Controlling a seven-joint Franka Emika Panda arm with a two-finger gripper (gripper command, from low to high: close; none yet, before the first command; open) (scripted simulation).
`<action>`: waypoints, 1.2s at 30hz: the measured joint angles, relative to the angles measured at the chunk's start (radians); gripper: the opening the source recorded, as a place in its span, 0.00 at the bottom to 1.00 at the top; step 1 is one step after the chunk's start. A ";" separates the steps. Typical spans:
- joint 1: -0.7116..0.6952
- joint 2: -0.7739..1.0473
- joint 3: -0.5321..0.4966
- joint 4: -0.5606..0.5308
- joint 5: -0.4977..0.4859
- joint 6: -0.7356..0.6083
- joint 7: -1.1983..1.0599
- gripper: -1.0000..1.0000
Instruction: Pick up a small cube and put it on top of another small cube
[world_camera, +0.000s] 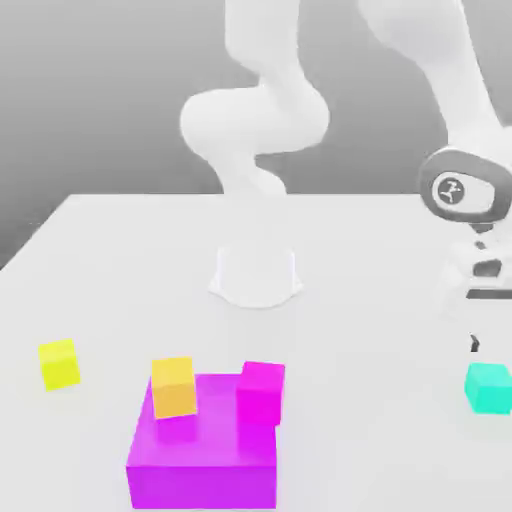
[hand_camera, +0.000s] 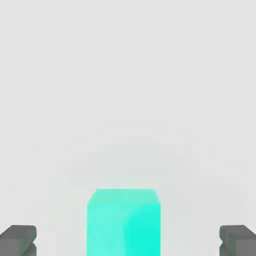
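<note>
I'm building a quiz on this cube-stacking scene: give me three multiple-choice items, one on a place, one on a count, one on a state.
1. Where is the orange cube?
A. on the purple block
B. on the bare table
C. on the yellow cube

2. How many small cubes are there?
A. two
B. four
C. six

3. How does the gripper stand?
A. shut on the teal cube
B. shut, empty
C. open, fingers either side of the teal cube

Key: 1 A, it rests on the block's top beside the pink cube. 2 B, yellow, orange, pink and teal. 3 C, the hand view shows both fingers well clear of the cube's sides.
</note>
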 joint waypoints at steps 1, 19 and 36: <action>0.025 0.036 -0.030 0.008 -0.034 0.024 0.028 0.50; -0.085 -0.119 -0.011 -0.035 0.119 -0.071 -0.177 0.00; -0.558 -0.524 -0.387 -0.148 0.316 -0.341 -1.008 0.00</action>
